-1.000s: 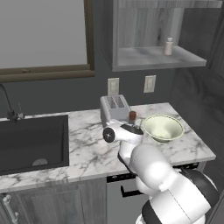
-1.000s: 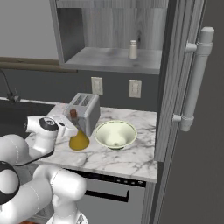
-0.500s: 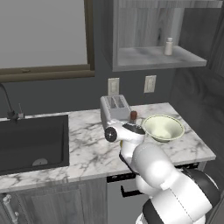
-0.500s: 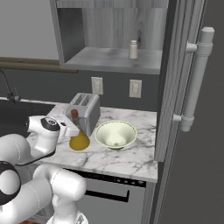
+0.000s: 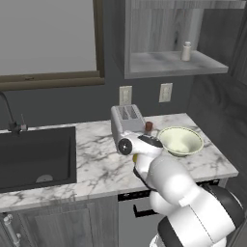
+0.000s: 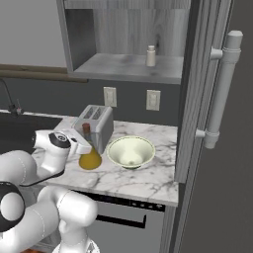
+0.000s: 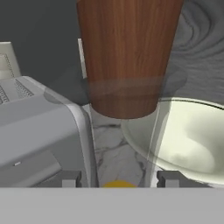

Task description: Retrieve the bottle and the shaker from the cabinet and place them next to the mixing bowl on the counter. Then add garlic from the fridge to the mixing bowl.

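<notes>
Bottle is seen standing on the marble counter, wedged betw. the toaster and the mixing bowl, close beside both; its reddish-brown stopper looms large in the hand view, w/ the thin glass neck running down betw. the two finger tips. Gripper is spread either side of that neck; whether the pads touch the glass cannot be told, and no clear pinch is shown, so the flask is judged to be set down or nearly so. Main risk from here: a withdrawal that is not straight could drag a finger tip against the neck or catch under the stopper, and a tall, narrow-topped flask would prob. tip, either into the bowl rim or against the toaster side. Little room is left on either side, so a sideways swing could also nudge the bowl. Shaker is left on the cabinet shelf, well apart, so a second reach is needed; the fridge handle stands near that path on the right.
</notes>
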### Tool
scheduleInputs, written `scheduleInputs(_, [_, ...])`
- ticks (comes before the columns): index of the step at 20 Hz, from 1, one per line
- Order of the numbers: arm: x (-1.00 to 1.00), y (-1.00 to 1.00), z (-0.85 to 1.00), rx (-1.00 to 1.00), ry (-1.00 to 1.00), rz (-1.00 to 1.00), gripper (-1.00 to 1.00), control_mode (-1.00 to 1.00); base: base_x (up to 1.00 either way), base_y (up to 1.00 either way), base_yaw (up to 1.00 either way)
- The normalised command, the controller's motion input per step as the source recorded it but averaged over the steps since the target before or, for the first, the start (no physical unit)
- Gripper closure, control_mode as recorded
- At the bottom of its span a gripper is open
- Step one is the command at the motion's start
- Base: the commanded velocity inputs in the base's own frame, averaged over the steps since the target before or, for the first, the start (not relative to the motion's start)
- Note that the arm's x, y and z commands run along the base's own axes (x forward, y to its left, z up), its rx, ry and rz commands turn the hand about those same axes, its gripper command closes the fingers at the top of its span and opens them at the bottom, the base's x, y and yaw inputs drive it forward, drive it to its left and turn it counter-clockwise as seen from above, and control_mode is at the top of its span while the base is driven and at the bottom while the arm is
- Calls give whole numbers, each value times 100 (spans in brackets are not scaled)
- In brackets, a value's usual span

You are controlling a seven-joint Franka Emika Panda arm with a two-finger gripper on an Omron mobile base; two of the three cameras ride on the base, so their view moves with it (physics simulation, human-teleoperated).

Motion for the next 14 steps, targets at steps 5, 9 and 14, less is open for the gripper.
scheduleInputs(5, [0,-12,2,0,0,0,100,-100,0,0,0])
scheduleInputs(9, [0,-5,5,0,0,0,100,-100,0,0,0])
scheduleInputs(14, [0,-1,0,0,0,0,100,-100,0,0,0])
